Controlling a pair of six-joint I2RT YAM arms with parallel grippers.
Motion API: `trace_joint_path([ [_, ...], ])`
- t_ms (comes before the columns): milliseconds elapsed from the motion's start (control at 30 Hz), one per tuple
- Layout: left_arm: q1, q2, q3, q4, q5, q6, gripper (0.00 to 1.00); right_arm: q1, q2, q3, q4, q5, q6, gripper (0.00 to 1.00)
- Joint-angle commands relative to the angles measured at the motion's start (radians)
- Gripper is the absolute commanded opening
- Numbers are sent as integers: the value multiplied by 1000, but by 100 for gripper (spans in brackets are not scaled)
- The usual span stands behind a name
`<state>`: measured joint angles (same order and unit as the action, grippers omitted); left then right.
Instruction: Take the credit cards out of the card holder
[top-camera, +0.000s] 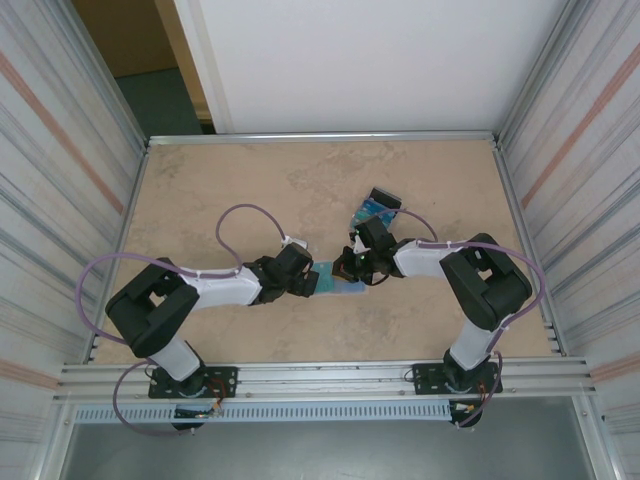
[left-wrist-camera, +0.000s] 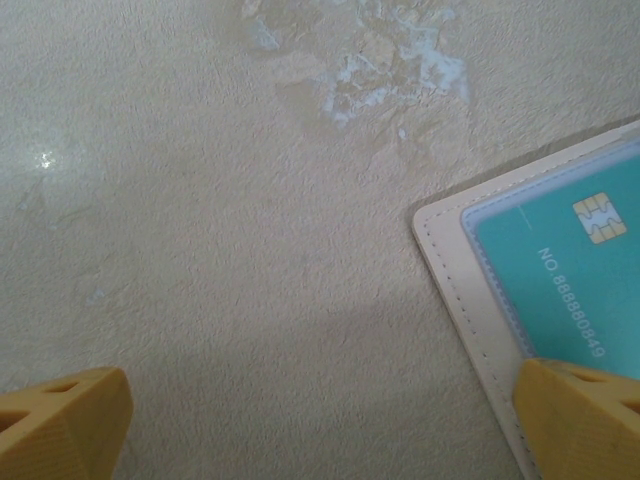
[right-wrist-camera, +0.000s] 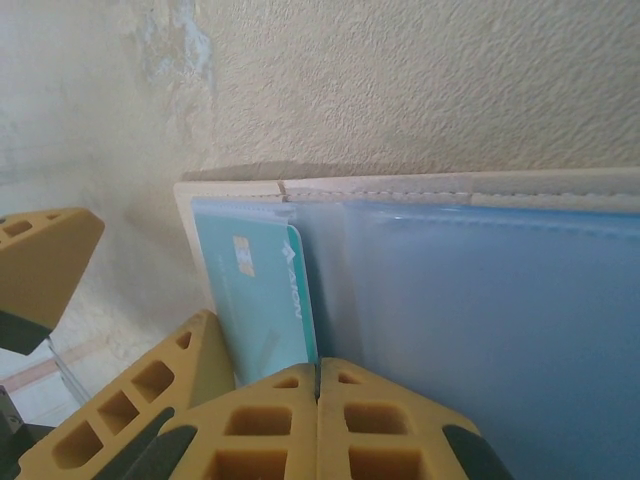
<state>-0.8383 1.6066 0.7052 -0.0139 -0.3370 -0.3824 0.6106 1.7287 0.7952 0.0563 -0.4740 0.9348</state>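
Looking from the near edge outward: the left pincer (left-wrist-camera: 320, 425) is spread as wide as it goes with nothing in it, one yellow fingertip (left-wrist-camera: 580, 425) overlapping a corner of the card holder (top-camera: 340, 288). The holder lies open and flat on the worktop (top-camera: 220, 190), right between the two pincers. The right pincer (right-wrist-camera: 318, 425) is squeezed fully shut over the holder. Its tips block the lower end of the teal card (right-wrist-camera: 262, 300) tucked in a clear sleeve (right-wrist-camera: 480, 320), and I can't tell if it's pinching anything. The card has a gold chip (left-wrist-camera: 598, 218) and white print reading "NO 8888...", later digits fuzzy. Farther back, beside the right arm (top-camera: 480, 280), loose cards (top-camera: 380, 209) lie well apart from the holder.
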Motion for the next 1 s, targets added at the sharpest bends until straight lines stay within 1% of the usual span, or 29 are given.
trace_joint_path([
  [0, -6, 42, 2, -61, -7, -3, 99, -4, 0, -20, 14, -28, 9, 0],
  [567, -7, 49, 8, -71, -17, 3, 99, -44, -44, -31, -56, 16, -37, 0],
  [833, -7, 50, 14, -80, -19, 8, 99, -57, -54, -36, -57, 14, -43, 0],
  [967, -7, 52, 16, -81, -20, 8, 99, -55, -48, -44, -13, -22, -26, 2],
])
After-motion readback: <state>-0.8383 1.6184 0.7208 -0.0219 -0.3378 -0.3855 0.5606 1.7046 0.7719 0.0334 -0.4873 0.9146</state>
